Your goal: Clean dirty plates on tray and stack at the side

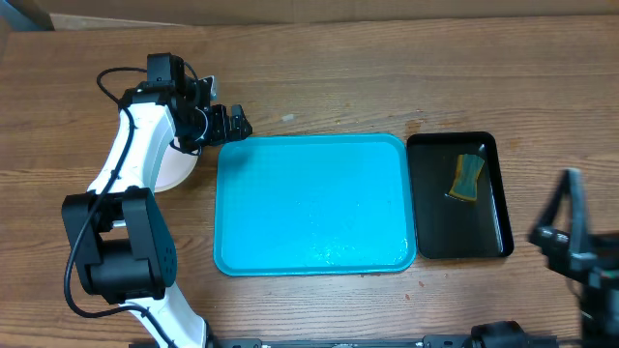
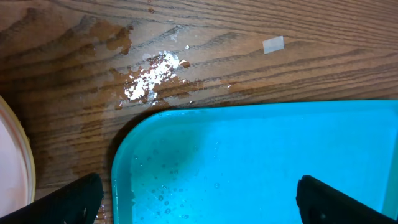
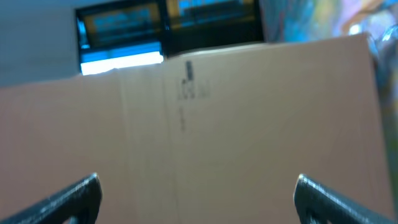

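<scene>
The turquoise tray [image 1: 309, 261] lies in the middle of the table, wet with droplets and with no plates on it; it also shows in the left wrist view [image 2: 249, 162]. A stack of plates [image 1: 174, 172] sits left of the tray, mostly hidden under my left arm; its white rim shows in the left wrist view [image 2: 15, 168]. My left gripper [image 1: 230, 123] is open and empty over the tray's far left corner [image 2: 199, 202]. My right gripper [image 1: 571, 237] is open and empty at the right edge, facing a cardboard wall [image 3: 199, 199].
A narrow black tray [image 1: 426, 227] with a yellow-green sponge [image 1: 467, 178] lies right of the turquoise tray. White crumbs and a wet patch [image 2: 152, 74] mark the wood beyond the tray's corner. A cardboard wall [image 3: 217, 124] stands behind the table.
</scene>
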Controlling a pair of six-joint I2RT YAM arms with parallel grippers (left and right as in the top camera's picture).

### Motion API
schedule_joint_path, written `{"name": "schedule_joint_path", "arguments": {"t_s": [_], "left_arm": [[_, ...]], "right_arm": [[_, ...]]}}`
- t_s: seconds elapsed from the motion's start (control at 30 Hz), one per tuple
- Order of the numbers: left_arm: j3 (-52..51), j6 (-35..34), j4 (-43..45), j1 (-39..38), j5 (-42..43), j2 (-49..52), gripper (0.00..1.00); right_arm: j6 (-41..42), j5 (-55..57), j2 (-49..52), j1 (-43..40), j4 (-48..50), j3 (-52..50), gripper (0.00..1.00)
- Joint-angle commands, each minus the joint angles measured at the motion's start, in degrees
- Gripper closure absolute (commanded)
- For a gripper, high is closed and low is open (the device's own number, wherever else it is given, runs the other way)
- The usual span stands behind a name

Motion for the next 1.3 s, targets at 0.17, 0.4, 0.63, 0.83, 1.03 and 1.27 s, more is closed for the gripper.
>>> {"name": "schedule_joint_path", "arguments": {"t_s": [0.17, 0.4, 0.63, 0.83, 1.03, 1.27], "left_arm": [[0.0, -0.8, 0.2, -0.1, -0.4, -0.1, 0.0], [0.0, -0.8, 0.2, -0.1, -0.4, -0.1, 0.0], [0.0, -0.8, 0.2, -0.1, -0.4, -0.1, 0.0], [0.0, -0.8, 0.2, -0.1, -0.4, -0.1, 0.0], [0.0, -0.8, 0.2, -0.1, -0.4, -0.1, 0.0], [0.0, -0.8, 0.2, -0.1, -0.4, -0.1, 0.0]], "right_arm": [[-0.7, -3.5, -12.0, -0.3, 16.4, -25.1, 0.0], [-0.7, -3.5, -18.1, -0.3, 22.1, -38.8, 0.0], [-0.7, -3.7, -18.3, -0.4, 22.3, -45.5, 0.0], [0.3, -4.7, -18.3, -1.4, 19.6, -48.1, 0.0], [0.2, -5.2, -18.3, -2.3, 12.8, -48.1, 0.0], [-0.1, -4.9, -18.3, -2.3, 1.4, -48.1, 0.0]]}}
